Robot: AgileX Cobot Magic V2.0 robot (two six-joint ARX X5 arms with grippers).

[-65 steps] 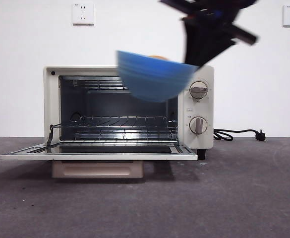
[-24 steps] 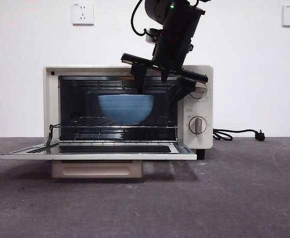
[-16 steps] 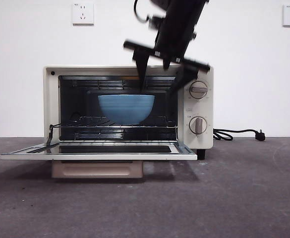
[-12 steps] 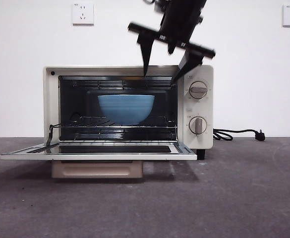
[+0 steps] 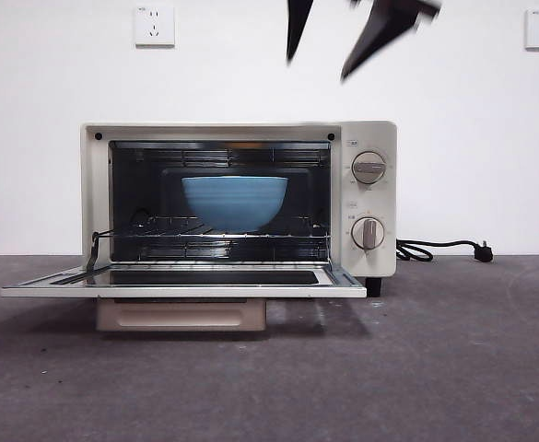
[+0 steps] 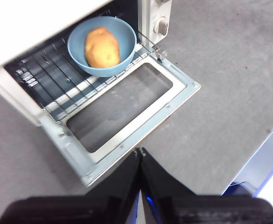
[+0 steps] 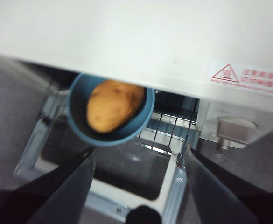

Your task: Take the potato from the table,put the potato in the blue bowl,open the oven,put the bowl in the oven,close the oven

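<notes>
The blue bowl (image 5: 235,201) is seen standing on the wire rack (image 5: 214,230) inside the oven (image 5: 240,207), whose door (image 5: 182,281) is folded down. The potato (image 6: 101,47) is laid in the bowl, its long axis apparently running front to back. The right gripper (image 5: 335,37) is held spread above the oven, empty. The left gripper (image 6: 140,151) is kept pressed together, well apart from the door.

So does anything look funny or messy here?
Nothing stands out. The round blue bowl sits upright on the wire rack of the cream-white oven, the tan potato inside it. Nothing has spilled. The oven's glass door hangs open.
</notes>
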